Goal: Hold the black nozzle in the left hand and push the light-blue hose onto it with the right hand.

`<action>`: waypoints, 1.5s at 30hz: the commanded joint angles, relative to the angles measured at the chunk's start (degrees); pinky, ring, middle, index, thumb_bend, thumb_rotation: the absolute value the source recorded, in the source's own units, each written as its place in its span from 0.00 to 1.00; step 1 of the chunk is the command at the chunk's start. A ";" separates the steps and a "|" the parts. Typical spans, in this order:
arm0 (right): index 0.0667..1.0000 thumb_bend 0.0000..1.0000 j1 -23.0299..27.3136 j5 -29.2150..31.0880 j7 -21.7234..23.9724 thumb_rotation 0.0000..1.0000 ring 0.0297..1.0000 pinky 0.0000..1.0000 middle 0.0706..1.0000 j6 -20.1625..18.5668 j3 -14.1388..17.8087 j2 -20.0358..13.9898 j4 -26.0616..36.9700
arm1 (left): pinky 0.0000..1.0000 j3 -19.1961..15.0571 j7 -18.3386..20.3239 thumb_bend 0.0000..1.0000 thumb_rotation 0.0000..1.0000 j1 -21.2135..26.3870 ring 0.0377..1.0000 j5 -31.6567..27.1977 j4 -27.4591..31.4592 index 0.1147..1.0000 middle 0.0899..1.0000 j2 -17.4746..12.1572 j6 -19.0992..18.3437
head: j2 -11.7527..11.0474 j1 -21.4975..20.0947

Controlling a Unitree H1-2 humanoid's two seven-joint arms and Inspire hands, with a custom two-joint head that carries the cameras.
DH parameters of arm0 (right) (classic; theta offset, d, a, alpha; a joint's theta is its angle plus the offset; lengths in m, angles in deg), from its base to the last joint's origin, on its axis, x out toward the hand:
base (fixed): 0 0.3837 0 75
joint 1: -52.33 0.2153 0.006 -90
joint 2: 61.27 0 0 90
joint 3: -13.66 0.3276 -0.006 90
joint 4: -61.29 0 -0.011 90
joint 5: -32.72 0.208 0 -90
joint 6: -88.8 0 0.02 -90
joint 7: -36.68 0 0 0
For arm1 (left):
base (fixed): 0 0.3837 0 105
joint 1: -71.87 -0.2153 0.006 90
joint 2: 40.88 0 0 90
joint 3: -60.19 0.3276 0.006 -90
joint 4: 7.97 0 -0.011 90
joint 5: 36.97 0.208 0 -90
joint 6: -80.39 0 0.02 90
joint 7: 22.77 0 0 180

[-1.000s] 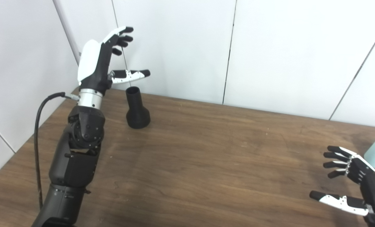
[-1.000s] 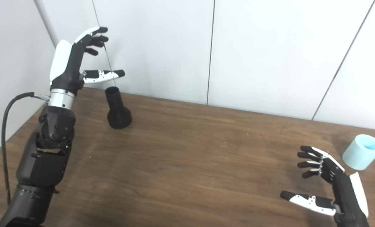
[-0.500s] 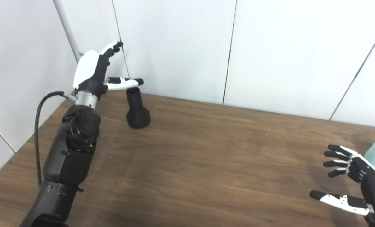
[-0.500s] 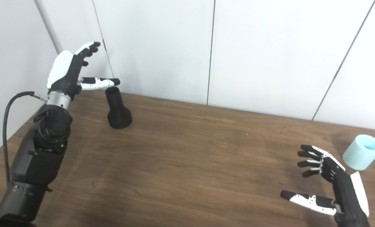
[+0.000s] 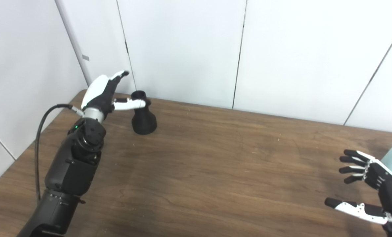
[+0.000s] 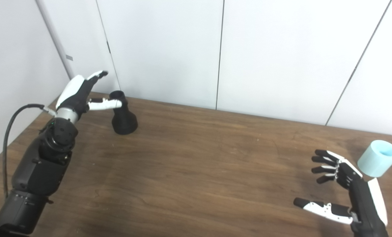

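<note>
**Left hand reaching for the nozzle**

On the brown wooden table [image 6: 196, 171], the left hand [image 6: 79, 95], fingers spread, flanks the flared black plastic nozzle [image 6: 123, 113]; wrap its neck squarely. The right hand [image 6: 344, 194] waits open near the light-blue hose piece [image 6: 378, 158].

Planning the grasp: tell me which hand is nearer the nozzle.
Left. The left hand is right beside the nozzle, thumb across its neck, open. The right hand is far across the table, by the hose.
</note>
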 commanded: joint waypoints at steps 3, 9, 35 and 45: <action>0.73 0.80 1.19 0.17 -0.35 0.13 0.60 0.48 0.69 1.48 0.72 -0.70 2.05 | 1.00 -0.35 -2.65 1.00 0.45 1.63 1.00 0.10 -0.48 0.90 0.96 -1.09 0.07 | 0.01 0.05; 0.73 0.80 1.10 0.29 -0.28 0.13 0.59 0.48 0.69 1.20 0.82 -0.79 2.59 | 1.00 0.40 -3.64 1.00 0.44 1.61 1.00 0.39 -2.07 0.90 0.95 -0.80 0.24 | 0.23 -0.13; 0.72 0.80 0.52 -0.09 -0.35 0.12 0.58 0.48 0.69 0.20 0.99 -0.62 4.40 | 1.00 6.74 -3.87 1.00 0.42 4.52 1.00 -1.63 -13.03 0.84 0.90 -0.11 1.92 | 1.10 -0.73; 0.72 0.80 0.31 -0.32 -0.30 0.12 0.58 0.48 0.69 -0.81 0.90 -0.55 5.31 | 1.00 7.60 -5.11 1.00 0.38 5.67 1.00 -1.39 -15.20 0.84 0.89 0.41 2.11 | 1.44 -0.95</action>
